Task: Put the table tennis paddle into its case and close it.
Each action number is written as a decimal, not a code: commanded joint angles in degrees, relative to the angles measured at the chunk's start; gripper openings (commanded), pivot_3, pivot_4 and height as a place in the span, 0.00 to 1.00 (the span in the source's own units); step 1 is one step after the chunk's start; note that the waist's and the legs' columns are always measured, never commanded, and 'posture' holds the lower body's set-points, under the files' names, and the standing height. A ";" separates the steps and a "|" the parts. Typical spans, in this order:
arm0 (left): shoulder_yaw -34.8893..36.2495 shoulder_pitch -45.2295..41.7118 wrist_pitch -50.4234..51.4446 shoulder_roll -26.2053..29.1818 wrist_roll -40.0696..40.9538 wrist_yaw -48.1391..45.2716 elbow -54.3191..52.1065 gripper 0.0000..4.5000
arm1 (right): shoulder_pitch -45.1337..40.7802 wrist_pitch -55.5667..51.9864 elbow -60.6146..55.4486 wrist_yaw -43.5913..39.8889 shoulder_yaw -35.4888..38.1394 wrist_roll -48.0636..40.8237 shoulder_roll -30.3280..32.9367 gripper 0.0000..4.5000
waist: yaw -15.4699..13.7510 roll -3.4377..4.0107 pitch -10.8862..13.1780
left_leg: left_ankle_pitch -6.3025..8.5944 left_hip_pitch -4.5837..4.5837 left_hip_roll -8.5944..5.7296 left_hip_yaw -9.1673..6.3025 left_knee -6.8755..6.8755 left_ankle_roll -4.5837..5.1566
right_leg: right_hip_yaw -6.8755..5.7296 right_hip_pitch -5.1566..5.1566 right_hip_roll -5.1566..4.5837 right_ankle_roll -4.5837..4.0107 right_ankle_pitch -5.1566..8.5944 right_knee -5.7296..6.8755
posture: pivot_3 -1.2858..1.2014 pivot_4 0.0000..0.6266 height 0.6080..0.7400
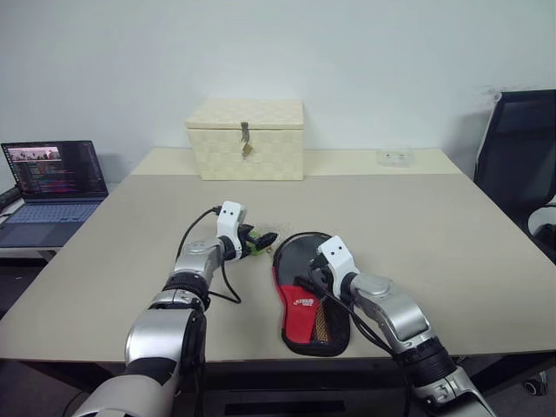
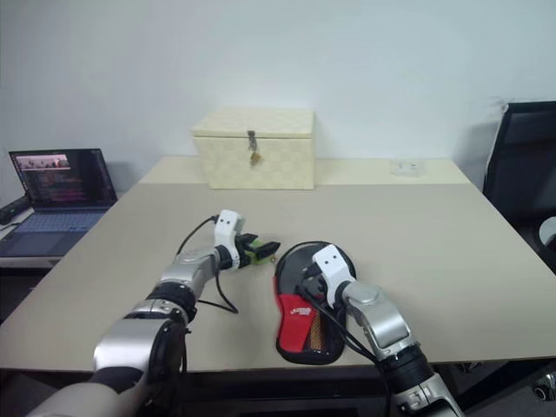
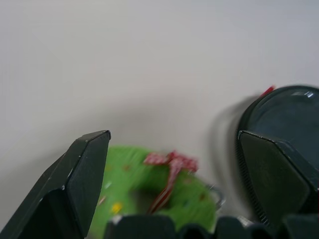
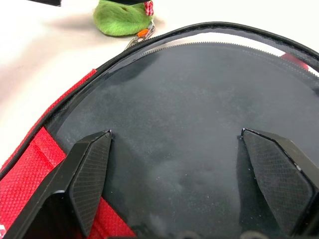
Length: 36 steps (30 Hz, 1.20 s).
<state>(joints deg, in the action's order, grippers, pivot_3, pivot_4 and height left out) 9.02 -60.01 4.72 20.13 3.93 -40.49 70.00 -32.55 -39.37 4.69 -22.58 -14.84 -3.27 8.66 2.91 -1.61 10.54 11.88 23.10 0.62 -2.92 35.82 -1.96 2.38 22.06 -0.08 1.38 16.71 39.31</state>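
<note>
- Nearest on the counter [image 1: 452, 226] lies the case [image 1: 309, 300], black and red, with the table tennis paddle [image 4: 199, 114] inside it
- Right hand [image 4: 177, 174] hangs over the case's black cover, fingers wide apart, holding nothing
- Left hand [image 1: 261, 241], left of the case, stands open around the green zipper tag [image 3: 149, 194], not gripping it
- Cream box [image 1: 247, 137] at the far edge

Beige tabletop [image 1: 417, 226], wide and matte. Plain white wall [image 1: 347, 52] behind. Cream woven box [image 1: 246, 138] with a metal latch at the far edge. Open laptop [image 1: 50, 187] to the left, screen lit. Black office chair [image 1: 519, 165] to the right.
</note>
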 commanded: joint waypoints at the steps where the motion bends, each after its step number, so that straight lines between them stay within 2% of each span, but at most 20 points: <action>1: -0.54 0.05 0.59 0.57 -0.33 0.92 -1.34 1.00 | 1.27 -2.34 2.27 -0.23 -1.04 1.14 0.72 1.00 | -0.01 0.00 0.00 | 0.00 0.00 0.00 -0.01 0.00 0.00 | 0.00 0.00 0.00 0.00 0.00 -0.01 | 0.52 0.24 1.00; 6: -1.52 0.70 1.61 -0.34 -0.99 1.83 -0.93 1.00 | 1.32 -2.37 2.00 -0.32 -1.08 1.15 0.86 1.00 | -0.01 0.00 0.00 | 0.00 0.00 0.00 -0.01 0.01 0.00 | -0.01 -0.01 -0.01 0.00 0.00 -0.01 | 0.52 0.24 1.00; 9: -1.58 0.37 1.72 -0.97 -0.80 2.23 -0.70 0.88 | 1.31 -2.37 1.67 -0.34 -1.19 1.29 1.03 1.00 | -0.02 0.00 0.00 | 0.00 0.00 0.00 0.00 0.01 0.00 | -0.01 -0.01 -0.01 0.00 0.00 -0.01 | 0.52 0.24 1.00; 15: -1.96 -0.33 1.99 -2.06 -0.79 1.37 -0.69 0.43 | -2.05 -1.89 1.09 0.14 0.29 0.97 1.06 1.00 | -0.17 0.00 0.00 | 0.00 0.00 -0.02 -0.01 0.01 0.00 | -0.02 -0.03 -0.03 0.00 0.00 -0.03 | 0.52 0.24 1.00; 21: -2.00 -1.18 1.62 -2.36 -1.00 2.09 -0.42 0.00 | -3.47 0.63 7.88 0.02 -0.48 2.09 1.60 1.00 | -0.71 0.00 0.00 | 0.00 0.02 -0.02 -0.03 0.00 0.00 | -0.05 -0.03 -0.03 0.00 0.00 -0.09 | 0.52 0.24 1.00; 27: -3.70 -5.42 -1.05 -3.31 -3.40 5.82 1.82 0.00 | 0.00 -0.07 6.49 -1.48 -2.47 2.46 2.82 1.00 | -1.21 -0.02 -0.01 | 0.00 0.06 -0.04 -0.07 0.01 0.00 | -0.10 -0.07 -0.04 0.03 -0.02 -0.19 | 0.52 0.24 1.00; 36: -9.12 -13.23 -5.52 -8.13 -11.22 12.96 6.49 0.00 | 4.12 -3.25 0.73 -2.29 -4.86 3.04 4.11 1.00 | -1.07 -0.02 -0.01 | 0.01 0.15 -0.13 -0.06 0.00 0.00 | -0.10 -0.04 -0.02 0.08 -0.04 -0.29 | 0.52 0.24 1.00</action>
<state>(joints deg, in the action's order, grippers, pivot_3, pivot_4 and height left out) 0.66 -70.55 1.30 12.07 -5.93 -29.09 77.05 -31.40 -38.34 3.23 -24.13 -16.88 -2.16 11.53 1.84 -1.64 10.53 11.89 23.26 0.50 -2.98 35.82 -1.95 2.29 22.04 -0.10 1.46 16.67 39.02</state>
